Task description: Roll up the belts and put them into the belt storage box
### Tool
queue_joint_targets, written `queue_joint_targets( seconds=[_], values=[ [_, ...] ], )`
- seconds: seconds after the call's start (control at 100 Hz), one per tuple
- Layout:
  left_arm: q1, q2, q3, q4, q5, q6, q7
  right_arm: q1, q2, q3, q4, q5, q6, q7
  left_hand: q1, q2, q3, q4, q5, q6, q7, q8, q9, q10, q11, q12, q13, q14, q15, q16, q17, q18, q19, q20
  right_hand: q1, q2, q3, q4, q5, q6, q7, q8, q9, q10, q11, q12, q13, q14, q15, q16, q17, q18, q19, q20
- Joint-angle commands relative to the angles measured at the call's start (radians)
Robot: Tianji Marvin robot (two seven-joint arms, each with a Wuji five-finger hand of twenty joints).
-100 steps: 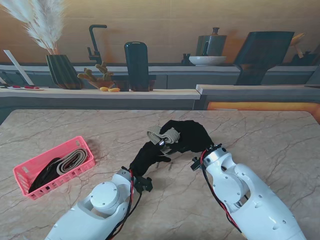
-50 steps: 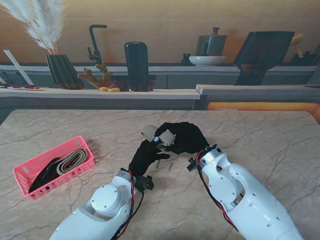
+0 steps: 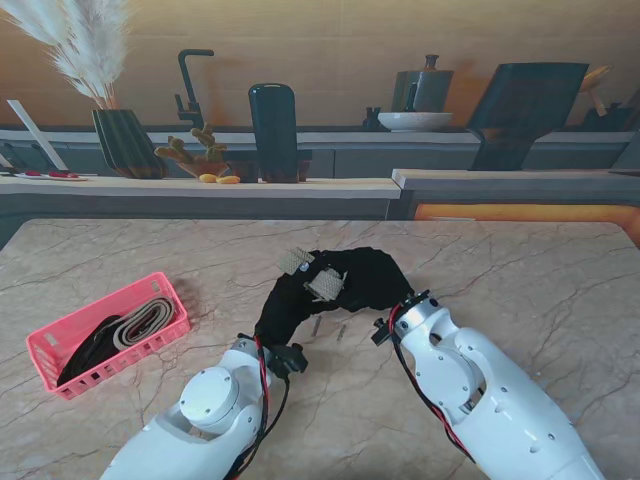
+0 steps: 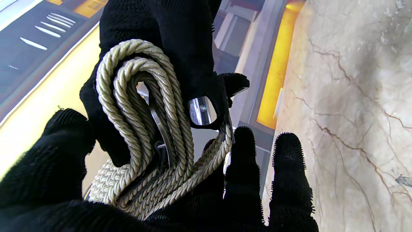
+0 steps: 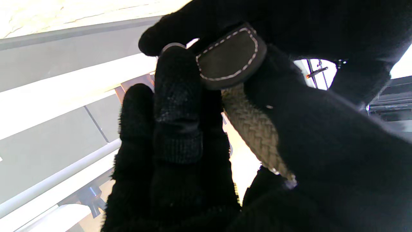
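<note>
Above the table's middle, my left hand point(image 3: 285, 300) and right hand point(image 3: 365, 280) both clasp the coiled braided belt point(image 3: 322, 283). Its buckle seems pinched between them.

Braided belt point(image 3: 322, 283) in plain view (gloved hands hold it).

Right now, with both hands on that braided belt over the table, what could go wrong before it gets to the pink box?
1. The braided belt is only loosely coiled between the left hand and right hand; if either one eases off, the loops may spring open.
2. The pink box, far to the left, already holds belts, so the coil could unwind on the way or fit poorly.
</note>
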Motion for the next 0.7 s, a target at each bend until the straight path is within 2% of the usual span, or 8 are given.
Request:
queue_joint_targets(
  seconds=[0.0,0.15,0.28,0.36,0.4,0.44,0.53,0.69],
  values=[
    [-0.007,-0.009,-0.004,-0.03,0.008,-0.015,-0.018,-0.013,0.003,-0.009,0.024,-0.008,0.004,0.013,0.009,-0.073,0.098,0.02,0.013,-0.197,0.047,-0.004,0.029,-0.037,0.03,0.014,0.039,-0.032,0.027,0.018,0.034,-0.04,0.045,-0.013,-0.025,0.101,0.075,0.028,0.199,0.202,0.301,0.054,0.015,-0.011,0.015,-0.01,0.037,-0.017,0.003,-0.01,0.003,0.015,0.035,-0.019],
    [-0.009,0.005,-0.015,-0.02,-0.034,-0.018,-0.111,-0.015,0.003,-0.008,0.02,-0.009,0.008,0.014,0.093,-0.193,0.277,0.009,0.003,-0.208,-0.055,-0.06,0.012,-0.051,0.039,0.015,0.087,-0.038,0.054,0.029,0.123,-0.096,0.072,-0.044,-0.027,0.081,0.075,0.026,0.172,0.226,0.29,0.053,-0.005,-0.005,0.006,-0.01,0.027,-0.018,-0.012,-0.017,-0.002,0.021,0.031,-0.024],
    [-0.019,0.015,-0.019,-0.004,-0.055,-0.021,-0.177,-0.021,0.006,-0.003,0.013,-0.01,0.009,0.025,0.17,-0.216,0.315,0.011,-0.003,-0.229,-0.135,-0.069,-0.005,-0.066,0.055,0.028,0.12,-0.045,0.071,0.042,0.188,-0.151,0.074,-0.066,-0.062,0.024,0.076,0.021,0.107,0.243,0.266,0.071,-0.061,0.002,0.005,0.002,-0.003,-0.016,-0.04,-0.026,-0.018,0.033,0.021,-0.032],
    [-0.022,0.017,-0.018,-0.003,-0.05,-0.02,-0.183,-0.024,0.01,0.0,0.009,-0.016,0.003,0.04,0.282,-0.189,0.321,0.029,-0.001,-0.241,-0.148,-0.044,0.008,-0.069,0.08,0.042,0.167,-0.062,0.107,0.066,0.246,-0.197,0.106,-0.067,-0.096,-0.007,0.056,0.015,0.068,0.259,0.205,0.115,-0.112,-0.002,0.025,0.003,-0.022,-0.022,-0.061,-0.027,-0.028,0.038,0.014,-0.031],
    [-0.022,0.017,-0.018,-0.004,-0.048,-0.018,-0.181,-0.025,0.012,0.0,0.009,-0.022,-0.003,0.043,0.334,-0.175,0.32,0.04,0.002,-0.247,-0.145,-0.036,0.019,-0.069,0.096,0.049,0.189,-0.07,0.119,0.074,0.272,-0.212,0.117,-0.07,-0.14,-0.003,0.068,0.045,0.044,0.29,0.104,0.17,-0.144,-0.001,0.043,0.004,-0.035,-0.02,-0.069,-0.024,-0.034,0.044,0.008,-0.026],
    [-0.022,0.017,-0.018,-0.006,-0.046,-0.016,-0.179,-0.027,0.013,0.001,0.007,-0.025,-0.007,0.044,0.372,-0.16,0.315,0.048,0.004,-0.252,-0.137,-0.03,0.031,-0.066,0.108,0.052,0.206,-0.08,0.12,0.075,0.291,-0.22,0.118,-0.076,-0.178,0.017,0.076,0.126,0.001,0.309,0.021,0.242,-0.166,0.001,0.048,0.007,-0.046,-0.015,-0.074,-0.023,-0.039,0.052,0.004,-0.022],
    [-0.02,0.017,-0.02,-0.01,-0.038,-0.008,-0.173,-0.033,0.015,0.002,0.0,-0.028,-0.011,0.051,0.431,-0.134,0.313,0.062,0.012,-0.252,-0.117,-0.025,0.064,-0.072,0.138,0.061,0.249,-0.102,0.133,0.083,0.336,-0.237,0.131,-0.077,-0.204,0.02,0.062,0.134,-0.114,0.309,-0.042,0.265,-0.216,0.007,0.058,0.015,-0.079,-0.001,-0.077,-0.021,-0.055,0.074,0.0,-0.014],
    [-0.012,0.014,-0.023,-0.023,-0.037,0.002,-0.146,-0.051,0.026,0.012,-0.019,-0.071,-0.024,0.063,0.584,-0.145,0.254,0.052,0.011,-0.246,-0.014,-0.04,0.118,-0.084,0.191,0.087,0.35,-0.121,0.084,0.273,0.385,-0.246,0.168,-0.062,-0.227,0.038,0.03,0.134,-0.264,0.277,-0.086,0.257,-0.304,0.01,0.061,0.02,-0.117,0.011,-0.072,-0.017,-0.081,0.089,-0.01,-0.002]
  ],
)
